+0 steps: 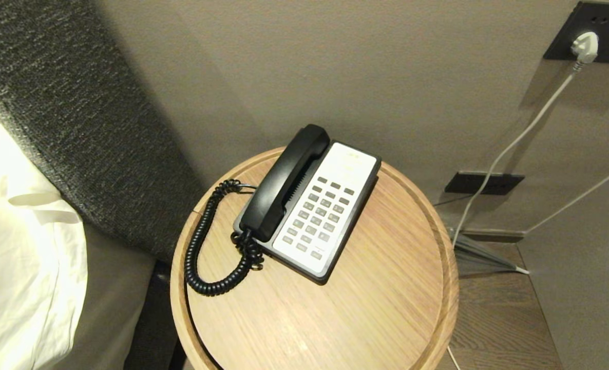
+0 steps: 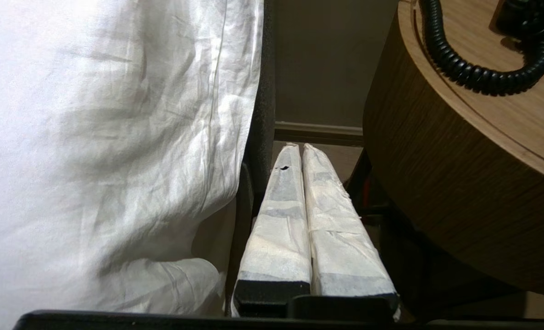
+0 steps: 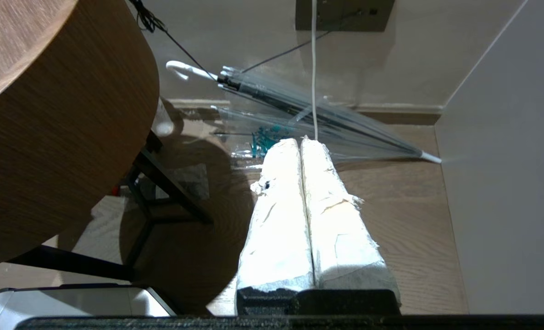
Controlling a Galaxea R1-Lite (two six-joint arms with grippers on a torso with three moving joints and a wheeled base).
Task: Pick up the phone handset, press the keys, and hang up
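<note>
Both end effectors, left [image 2: 298, 149] and right [image 3: 299, 143], closed, empty, well below phone handset [image 1: 284, 182] cradled on table [image 1: 386, 288].

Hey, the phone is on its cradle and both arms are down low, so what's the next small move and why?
Probably raise the left claw toward the phone handset. The handset lies cradled on the base's left side, untouched, and that claw hangs shut below the table rim beside the bed sheet, so it must also open.
</note>
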